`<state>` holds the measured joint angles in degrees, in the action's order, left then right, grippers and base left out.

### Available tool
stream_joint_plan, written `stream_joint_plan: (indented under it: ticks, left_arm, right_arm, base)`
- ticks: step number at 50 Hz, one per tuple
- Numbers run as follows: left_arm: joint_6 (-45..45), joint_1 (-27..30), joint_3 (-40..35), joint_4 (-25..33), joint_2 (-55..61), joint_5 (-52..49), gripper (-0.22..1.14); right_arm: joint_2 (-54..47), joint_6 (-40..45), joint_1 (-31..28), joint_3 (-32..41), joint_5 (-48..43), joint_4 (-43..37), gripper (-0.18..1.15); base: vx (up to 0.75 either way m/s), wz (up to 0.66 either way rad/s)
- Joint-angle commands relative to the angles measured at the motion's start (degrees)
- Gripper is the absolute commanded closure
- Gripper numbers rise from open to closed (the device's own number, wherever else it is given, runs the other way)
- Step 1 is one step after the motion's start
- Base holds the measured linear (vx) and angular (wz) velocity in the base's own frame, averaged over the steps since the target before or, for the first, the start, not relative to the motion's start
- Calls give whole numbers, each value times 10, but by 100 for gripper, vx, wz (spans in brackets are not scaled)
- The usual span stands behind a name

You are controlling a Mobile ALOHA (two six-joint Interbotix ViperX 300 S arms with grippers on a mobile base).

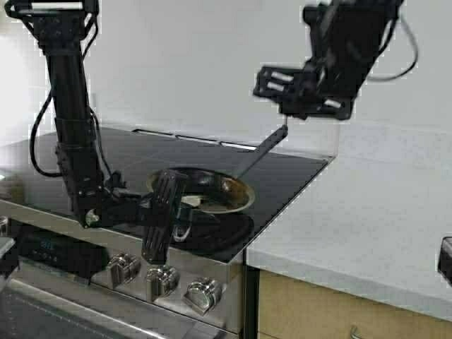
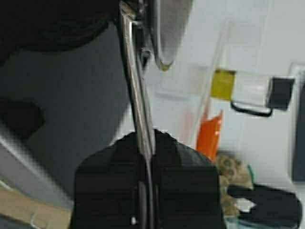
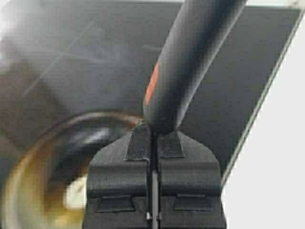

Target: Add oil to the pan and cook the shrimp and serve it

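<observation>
The pan (image 1: 212, 192) sits on the stove (image 1: 296, 176); rigid steel and probably slick with oil, it is best held by its handle (image 2: 138, 105), which the left tool (image 1: 164, 212) clamps flat between its pads. The right tool (image 1: 286, 123), raised above, pinches a spatula (image 1: 258, 155) reaching into the pan. A pale shrimp (image 1: 189, 201) lies inside, soft and likely to slide. White worktop (image 1: 367, 212) lies alongside; knobs (image 1: 162, 279) sit below.

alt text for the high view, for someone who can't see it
The left gripper clamps the pan handle on a black stovetop, while the raised right gripper holds a long dark utensil angled into the pan. A pale counter lies on the right.
</observation>
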<state>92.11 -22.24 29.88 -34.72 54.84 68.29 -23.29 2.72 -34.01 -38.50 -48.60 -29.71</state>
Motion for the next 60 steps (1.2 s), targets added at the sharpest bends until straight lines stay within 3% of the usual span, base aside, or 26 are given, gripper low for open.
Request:
stream_joint_plan:
  ticks: [1, 14, 25, 60]
  left_arm:
    - [-10, -1, 8, -1, -39, 4, 89]
    - [-7, -1, 21, -2, -59, 4, 89]
    - [-7, -1, 20, -3, -80, -11, 89]
    - [-8, -1, 14, 32, -89, -31, 89]
  right_arm:
    - [-46, -14, -3, 55, -34, -1, 88]
    - [-115, -45, -5, 140, -36, -13, 88]
    - [-161, -131, -19, 186, -35, -11, 88]
    - [-145, -149, -107, 23, 3, -9, 89]
  base:
    - [0, 0]
    - [0, 0]
    - [0, 0]
    - [0, 0]
